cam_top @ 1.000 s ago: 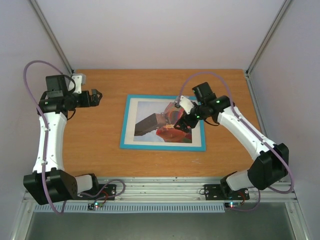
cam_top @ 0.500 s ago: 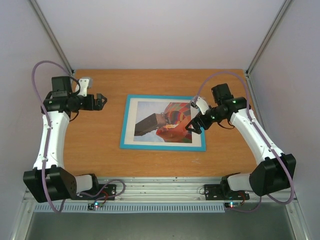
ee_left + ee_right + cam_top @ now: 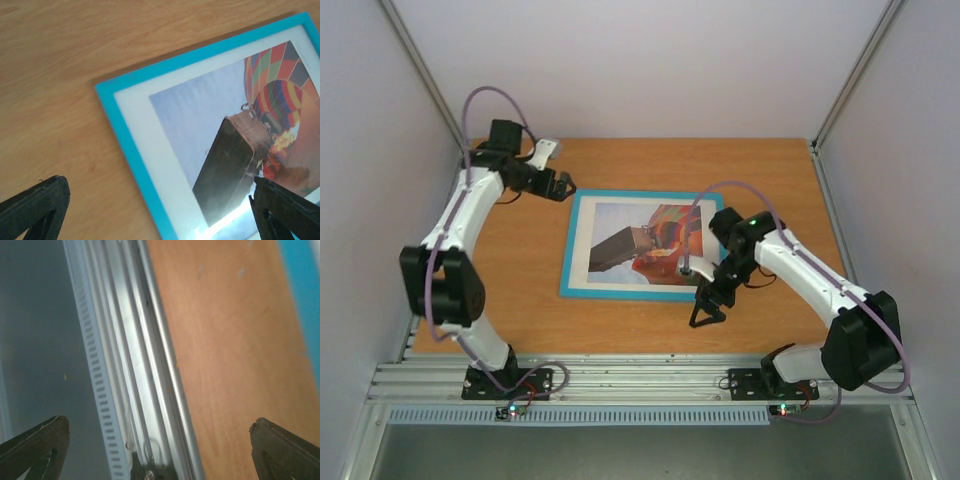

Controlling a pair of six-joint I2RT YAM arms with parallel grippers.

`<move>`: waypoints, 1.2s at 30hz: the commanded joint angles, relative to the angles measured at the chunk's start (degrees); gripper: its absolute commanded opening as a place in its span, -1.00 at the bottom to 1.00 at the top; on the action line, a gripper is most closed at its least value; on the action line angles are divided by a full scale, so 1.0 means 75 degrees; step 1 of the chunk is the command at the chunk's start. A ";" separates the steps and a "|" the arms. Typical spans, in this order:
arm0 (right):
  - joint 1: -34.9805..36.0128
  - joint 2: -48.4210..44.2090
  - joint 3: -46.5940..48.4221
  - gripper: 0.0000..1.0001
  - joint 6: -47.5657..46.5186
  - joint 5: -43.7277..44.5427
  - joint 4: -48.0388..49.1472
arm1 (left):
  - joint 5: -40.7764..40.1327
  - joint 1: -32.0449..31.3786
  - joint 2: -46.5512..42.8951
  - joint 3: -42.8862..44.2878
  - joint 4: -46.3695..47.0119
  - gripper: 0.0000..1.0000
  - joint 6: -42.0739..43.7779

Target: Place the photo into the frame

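The frame [image 3: 567, 250] lies flat in the middle of the table, turquoise edges up. The photo [image 3: 642, 243] of the hot-air balloon sits inside it behind the pane, white margin around it. My left gripper [image 3: 562, 187] is open and empty, hovering just off the frame's far-left corner. The left wrist view shows that turquoise corner [image 3: 118, 125] and the photo [image 3: 235, 125] between my spread fingertips [image 3: 35, 202]. My right gripper [image 3: 706, 319] is open and empty, just in front of the frame's near edge. The frame is only a turquoise strip [image 3: 302, 295] in the right wrist view.
An aluminium rail [image 3: 640, 375] runs along the table's near edge and carries both arm bases; it also shows in the right wrist view [image 3: 150, 365], with grey floor [image 3: 35, 340] beyond. White enclosure walls stand at the left, right and back.
My right gripper left the photo's right side and swung toward the table's near edge. My left arm swung in from the far left to the frame's far-left corner.
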 commanded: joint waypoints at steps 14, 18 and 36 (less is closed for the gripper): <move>0.2015 0.0779 -0.1728 0.97 0.0135 0.2803 0.1457 | 0.0520 -0.1234 0.4728 0.4463 -0.0658 0.99 -0.0340; 0.2024 0.1137 -0.1882 0.97 0.0358 0.3082 0.2051 | 0.0489 -0.1275 0.5228 0.4775 -0.0430 0.99 -0.0517; 0.1555 0.2365 -0.1762 0.97 0.1372 0.4148 0.3466 | -0.0430 -0.1310 0.6978 0.6116 -0.0088 0.99 -0.0390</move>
